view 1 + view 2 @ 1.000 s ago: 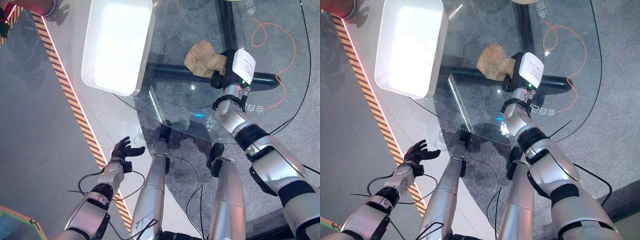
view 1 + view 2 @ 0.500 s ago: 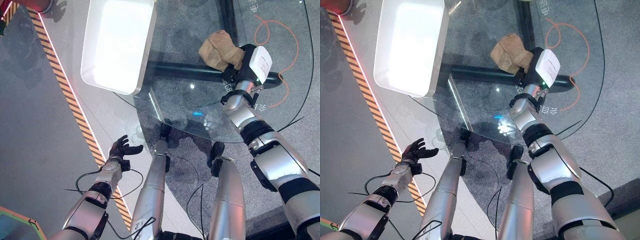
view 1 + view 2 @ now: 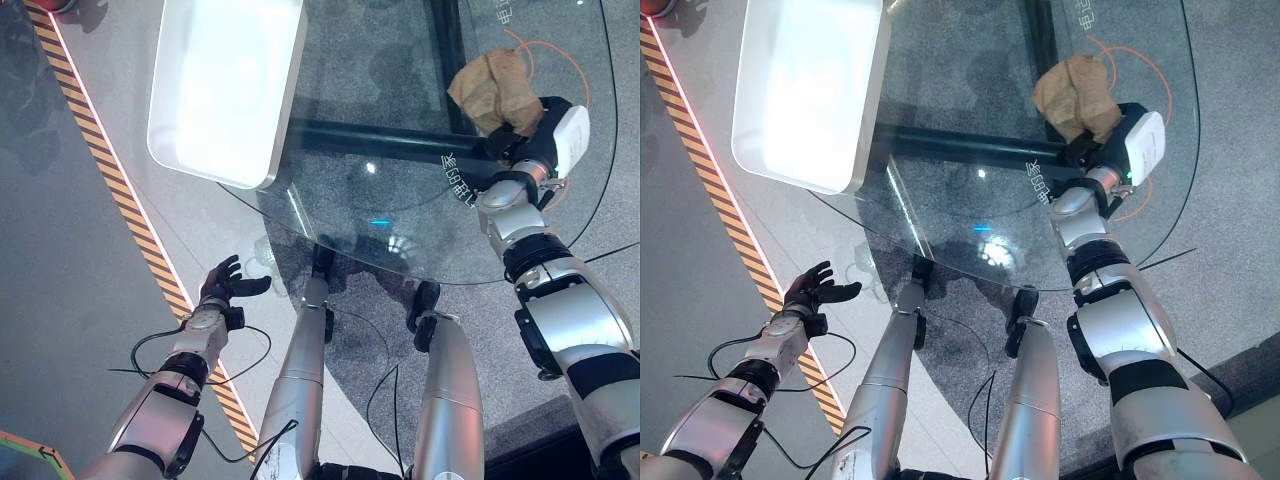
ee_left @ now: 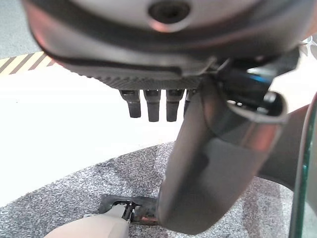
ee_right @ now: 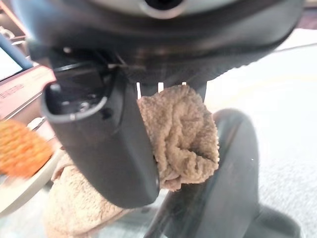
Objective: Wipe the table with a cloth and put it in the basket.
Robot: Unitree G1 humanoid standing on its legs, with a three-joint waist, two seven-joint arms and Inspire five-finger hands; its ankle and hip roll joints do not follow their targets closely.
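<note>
On the glass table [image 3: 400,200], right hand [image 3: 512,143] clenched around tan cloth [image 3: 492,90], white basket [image 3: 225,85] well apart.

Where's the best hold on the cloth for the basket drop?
Probably keep the current hold: the right hand already has its fingers curled round the near bunched edge of the cloth, coming from the robot's side. The rest lies crumpled on the glass table, so gather it there.

— What's the floor [image 3: 60,250] like?
— Smooth grey, with a yellow-and-black striped strip [image 3: 130,215] running from 11 o'clock down towards 6, a thin red line beside it.
— And under the glass?
— Speckled grey carpet [image 3: 970,100], crossed by dark bars [image 3: 390,145] of a frame. An orange cable [image 3: 1140,70] loops at 1 o'clock.
— Light?
— Bright spots glint on the glass near the centre.
</note>
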